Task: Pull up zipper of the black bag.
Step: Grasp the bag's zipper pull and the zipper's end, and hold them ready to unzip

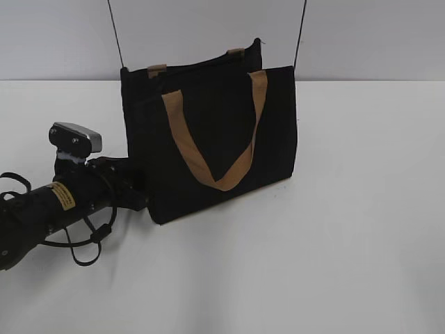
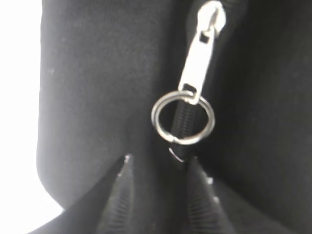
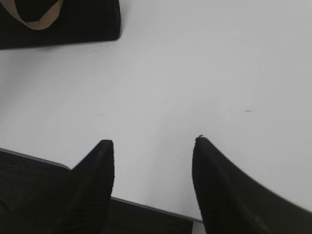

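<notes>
The black bag (image 1: pixel 278 125) stands upright on the white table, one tan strap handle (image 1: pixel 201 167) hanging down its front. My left gripper (image 1: pixel 137 193) is at the bag's lower left side. In the left wrist view the zipper (image 2: pixel 197 58), a silver pull tab with a round ring (image 2: pixel 183 118), hangs on the black track of the bag (image 2: pixel 87 87). My left gripper (image 2: pixel 160 160) is open, its fingertips just short of the ring, one on each side of the track. My right gripper (image 3: pixel 152 141) is open and empty over bare table, away from the bag (image 3: pixel 87 19).
Two thin black lines (image 1: pixel 115 35) (image 1: pixel 300 35) rise behind the bag against the pale wall. The table's front edge (image 3: pixel 146 204) runs under the right gripper. The left arm with its cables (image 1: pixel 62 202) lies along the table's left.
</notes>
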### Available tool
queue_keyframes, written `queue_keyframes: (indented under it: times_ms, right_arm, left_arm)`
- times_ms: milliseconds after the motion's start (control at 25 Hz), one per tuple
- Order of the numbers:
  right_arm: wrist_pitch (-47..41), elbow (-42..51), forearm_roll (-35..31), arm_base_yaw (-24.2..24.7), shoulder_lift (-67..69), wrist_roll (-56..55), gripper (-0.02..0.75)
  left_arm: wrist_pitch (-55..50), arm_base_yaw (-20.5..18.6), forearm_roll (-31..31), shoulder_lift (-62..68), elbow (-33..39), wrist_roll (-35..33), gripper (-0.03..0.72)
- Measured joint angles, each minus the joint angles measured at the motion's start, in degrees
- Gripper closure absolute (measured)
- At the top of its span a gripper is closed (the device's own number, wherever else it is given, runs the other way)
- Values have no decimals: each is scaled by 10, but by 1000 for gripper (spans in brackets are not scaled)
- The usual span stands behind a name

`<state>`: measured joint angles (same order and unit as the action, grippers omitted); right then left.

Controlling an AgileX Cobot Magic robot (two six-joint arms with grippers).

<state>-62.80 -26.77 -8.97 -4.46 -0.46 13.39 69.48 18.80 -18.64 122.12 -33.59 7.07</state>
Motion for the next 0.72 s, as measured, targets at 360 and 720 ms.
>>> queue_keyframes:
  times_ms: [360,720]
  right_arm:
    - [0,0,0,0,0,0,340]
    - [0,0,0,0,0,0,340]
  left_arm:
    - [0,0,24,0,0,0,493]
    - [0,0,18,0,0,23,491]
